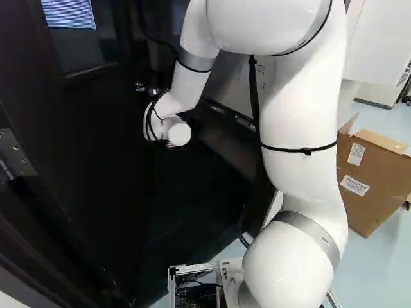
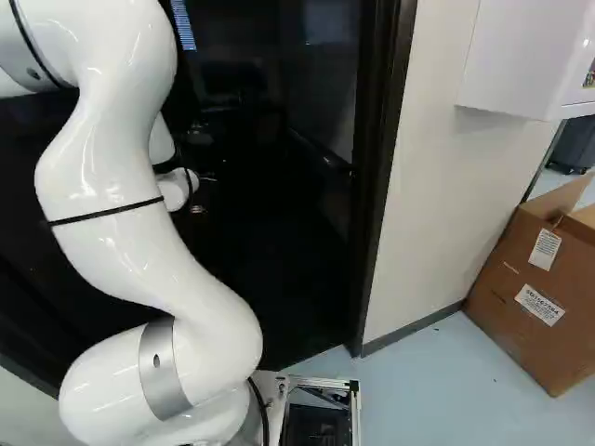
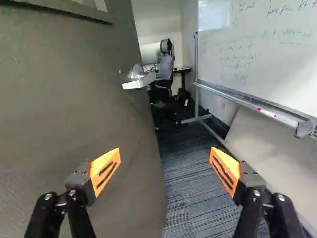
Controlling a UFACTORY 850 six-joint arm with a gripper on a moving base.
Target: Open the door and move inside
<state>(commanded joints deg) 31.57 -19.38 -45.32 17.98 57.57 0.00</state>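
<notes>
Door [image 3: 74,119] stands partly open, swung into the room, with its hinge [image 1: 16,154] at the left of the left base view and its handle [image 3: 140,82] ahead of the gripper [image 3: 165,163]. The fingers are spread wide with nothing gripped; one is in front of the door face, and whether it touches cannot be told. The arm [image 1: 302,115] reaches into the doorway, while the base [image 2: 321,382] appears to be outside it. Step in hand, by judgement: widening the opening before entry. Next move: press the door further inward with the arm, then drive the base forward in step with the swing. Caution: maintain clearance from the door frame [image 2: 376,186] and from the whiteboard [image 3: 257,54] on the other side of the passage. If pressure is released, the door may swing back against the arm.
</notes>
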